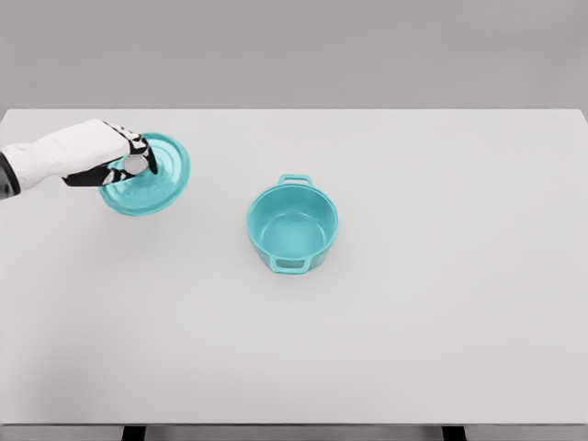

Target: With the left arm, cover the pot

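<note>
Head view shows the left hand (118,158) curled around the knob of the round teal lid (147,175), near the white table (441,322)'s far left corner. Open teal two-handled pot (292,225) sits mid-table, well apart. Best carry the lid level, centre it over the rim, then lower.

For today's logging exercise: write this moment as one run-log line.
left hand: shut on lid knob | lid: far left of table, apart from pot | pot: uncovered, empty, mid-table | right hand: not in view
</note>
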Robot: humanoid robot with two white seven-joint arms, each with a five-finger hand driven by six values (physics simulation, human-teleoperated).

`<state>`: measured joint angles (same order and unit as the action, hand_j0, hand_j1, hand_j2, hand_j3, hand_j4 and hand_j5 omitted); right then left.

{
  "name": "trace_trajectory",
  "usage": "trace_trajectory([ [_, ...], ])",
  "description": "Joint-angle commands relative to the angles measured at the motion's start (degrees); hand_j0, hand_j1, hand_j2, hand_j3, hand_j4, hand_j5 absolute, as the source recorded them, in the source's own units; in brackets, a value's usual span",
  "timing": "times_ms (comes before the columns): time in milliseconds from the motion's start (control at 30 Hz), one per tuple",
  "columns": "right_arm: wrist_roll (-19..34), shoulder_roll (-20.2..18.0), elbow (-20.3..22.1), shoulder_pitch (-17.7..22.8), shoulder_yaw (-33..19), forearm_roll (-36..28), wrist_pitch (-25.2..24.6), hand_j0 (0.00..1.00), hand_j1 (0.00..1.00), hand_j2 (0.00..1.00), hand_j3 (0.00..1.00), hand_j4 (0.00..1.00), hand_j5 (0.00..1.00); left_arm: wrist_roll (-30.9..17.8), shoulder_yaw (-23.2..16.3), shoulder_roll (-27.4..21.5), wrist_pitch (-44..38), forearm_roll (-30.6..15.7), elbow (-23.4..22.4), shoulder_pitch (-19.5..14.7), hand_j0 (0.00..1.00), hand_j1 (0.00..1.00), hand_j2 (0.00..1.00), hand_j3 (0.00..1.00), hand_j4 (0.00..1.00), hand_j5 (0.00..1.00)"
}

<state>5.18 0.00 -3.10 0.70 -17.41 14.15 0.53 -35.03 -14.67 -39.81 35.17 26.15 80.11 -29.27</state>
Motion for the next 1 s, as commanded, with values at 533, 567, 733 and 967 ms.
trace_trajectory([
  [533, 0.01, 0.00, -0.06, 0.00, 0.00, 0.00, 0.00, 1.00, 1.00, 1.00, 1.00, 1.00, 1.00, 0.03, -0.01, 0.70, -0.17, -1.28, 8.13, 2.29, 0.52, 0.52, 0.52, 0.52, 0.52, 0.52],
  [567, 0.01, 0.00, -0.06, 0.00, 0.00, 0.00, 0.00, 1.00, 1.00, 1.00, 1.00, 1.00, 1.00, 0.03, -0.01, 0.79, -0.17, -1.28, 8.13, 2.29, 0.52, 0.52, 0.52, 0.52, 0.52, 0.52],
  [733, 0.01, 0.00, -0.06, -0.09, 0.00, 0.00, 0.00, 1.00, 1.00, 1.00, 1.00, 1.00, 1.00, 0.03, -0.10, 0.87, -0.17, -2.86, 8.74, 2.64, 0.52, 0.52, 0.52, 0.52, 0.52, 0.52],
  [967, 0.01, 0.00, -0.06, 0.00, 0.00, 0.00, 0.00, 1.00, 1.00, 1.00, 1.00, 1.00, 1.00, 0.03, -0.10, 3.42, -0.17, -2.86, 10.33, 2.72, 0.52, 0.52, 0.52, 0.52, 0.52, 0.52],
])
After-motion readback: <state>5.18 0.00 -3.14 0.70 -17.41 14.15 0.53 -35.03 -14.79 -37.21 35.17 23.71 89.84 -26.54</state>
